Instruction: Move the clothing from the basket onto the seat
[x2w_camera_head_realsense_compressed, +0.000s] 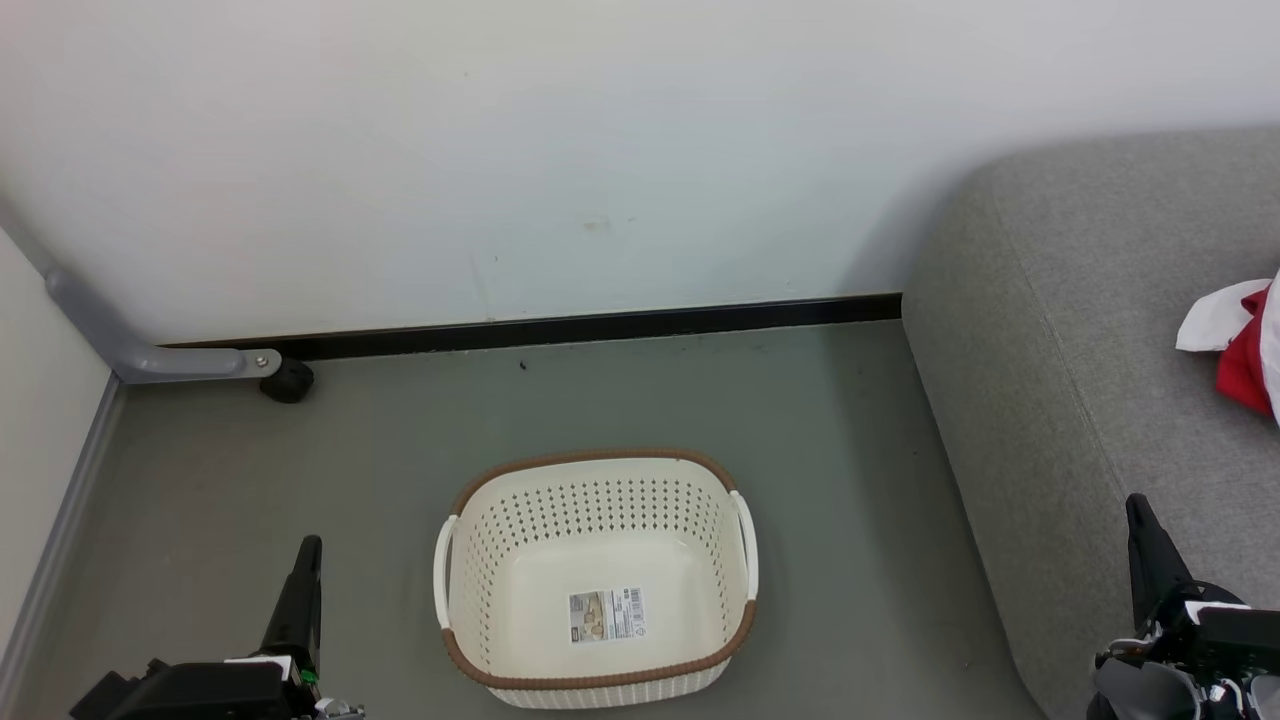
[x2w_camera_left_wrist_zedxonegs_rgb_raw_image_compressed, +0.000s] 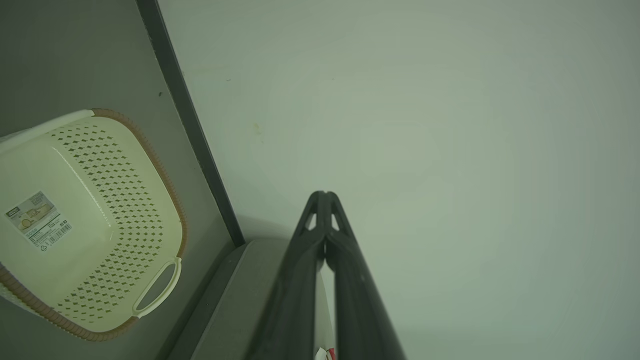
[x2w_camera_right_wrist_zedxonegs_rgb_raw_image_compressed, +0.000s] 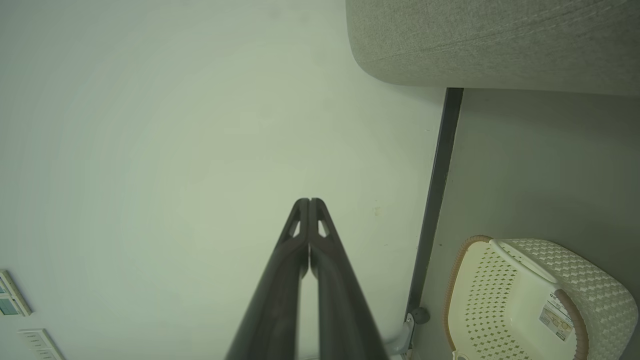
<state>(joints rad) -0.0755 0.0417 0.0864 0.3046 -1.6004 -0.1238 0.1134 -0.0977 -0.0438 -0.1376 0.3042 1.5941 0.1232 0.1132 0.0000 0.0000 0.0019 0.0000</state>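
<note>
The grey seat (x2w_camera_head_realsense_compressed: 1080, 330) stands on the floor's right side against the wall. The basket (x2w_camera_head_realsense_compressed: 600, 458) sits on the floor apart from the seat's left edge and clear of the wall, with its label sticker (x2w_camera_head_realsense_compressed: 606, 613) showing on its bottom. The red and white clothing (x2w_camera_head_realsense_compressed: 1245, 370) lies on top of the seat, well in from that edge, and my left claw (x2w_camera_left_wrist_zedxonegs_rgb_raw_image_compressed: 324, 194) and right claw (x2w_camera_right_wrist_zedxonegs_rgb_raw_image_compressed: 309, 201) are both clenched, fingers pressed together on nothing.

Smooth perforated plastic basket (x2w_camera_head_realsense_compressed: 598, 575) — woven-look rim — beside matt, coarse-weave fabric seat (x2w_camera_head_realsense_compressed: 1080, 330); soft cloth clothing (x2w_camera_head_realsense_compressed: 1240, 345).
</note>
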